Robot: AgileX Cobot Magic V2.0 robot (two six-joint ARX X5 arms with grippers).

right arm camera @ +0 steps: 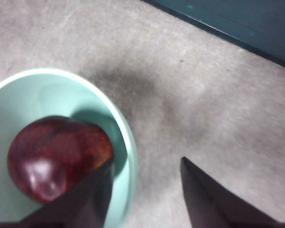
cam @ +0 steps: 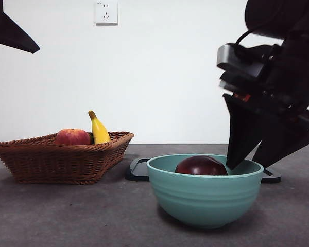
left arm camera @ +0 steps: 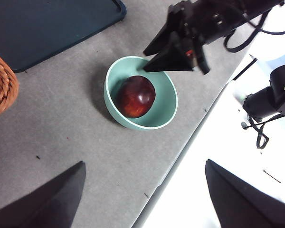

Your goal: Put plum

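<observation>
Front view: the plum sits inside the green bowl, its top showing just above the rim.
Right gripper: its jaws stand apart and hold nothing; in the front view one tip hangs over the bowl's rim just beside the plum, the other outside the bowl.
Right wrist view: the plum lies close against one jaw, the bowl's rim passes between the two jaws, and bare grey table lies ahead of the other jaw.
Left gripper: jaws wide apart, empty, well clear of the bowl and the plum, which lie far ahead of its tips.
Task state: judged not yet done, though the plum rests in the bowl and no jaw grips it.
Risk, rim: the rim lies between the right jaws, so a sideways pull away could catch it and drag or tip the bowl.
Risk, plum: the near jaw could nudge the round, smooth fruit if it swings inward; it would likely roll within the bowl, not out.
Safer exit, if one is needed: a straight lift clear of the rim seems wisest.
Bystanders: the wicker basket with a red fruit and a banana, and the dark tray behind the bowl, stand well apart from both grippers.
</observation>
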